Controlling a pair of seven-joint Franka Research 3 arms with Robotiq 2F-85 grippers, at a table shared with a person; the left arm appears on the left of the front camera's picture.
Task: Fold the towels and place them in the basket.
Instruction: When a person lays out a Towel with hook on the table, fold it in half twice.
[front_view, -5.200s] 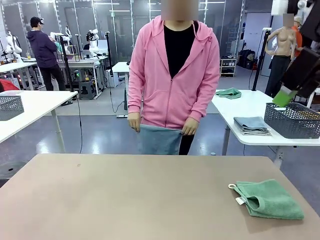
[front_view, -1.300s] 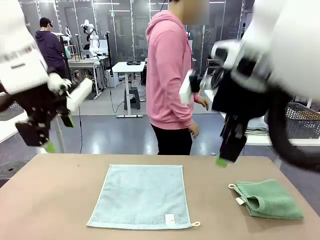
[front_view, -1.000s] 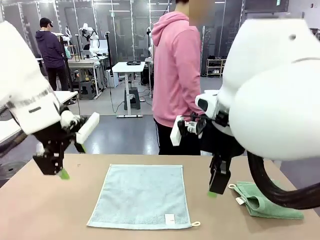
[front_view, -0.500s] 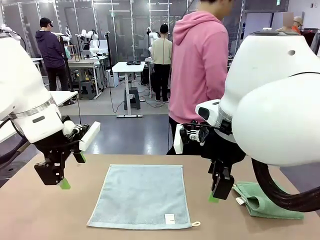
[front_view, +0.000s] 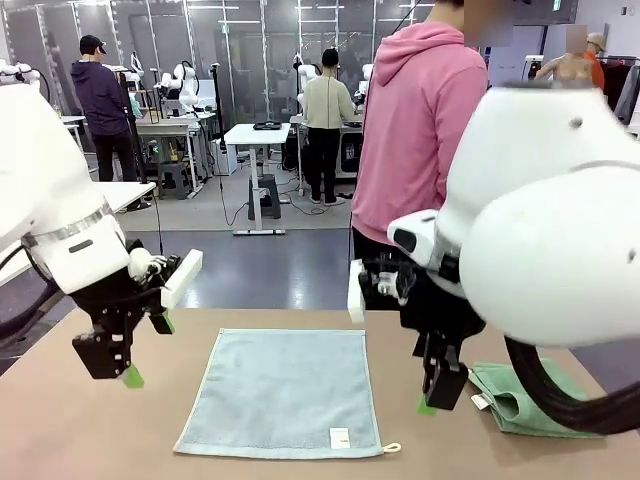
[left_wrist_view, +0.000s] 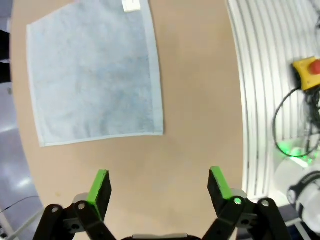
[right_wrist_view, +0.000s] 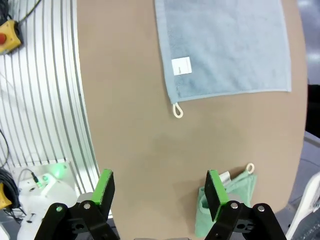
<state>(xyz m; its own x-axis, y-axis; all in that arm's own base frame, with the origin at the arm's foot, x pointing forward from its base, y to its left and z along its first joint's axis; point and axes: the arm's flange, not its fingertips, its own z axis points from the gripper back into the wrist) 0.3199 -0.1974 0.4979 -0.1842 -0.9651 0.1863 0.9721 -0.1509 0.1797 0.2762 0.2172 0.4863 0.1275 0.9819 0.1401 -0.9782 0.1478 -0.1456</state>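
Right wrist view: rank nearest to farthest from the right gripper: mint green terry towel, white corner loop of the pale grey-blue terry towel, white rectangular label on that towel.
1. The mint green terry towel, folded, just off to one side of the right gripper.
2. The white corner loop, ahead, at the pale grey-blue terry towel's near corner.
3. The white rectangular label, farther on, on the towel itself.

A grey-blue towel lies flat between the left end effector and right end effector.
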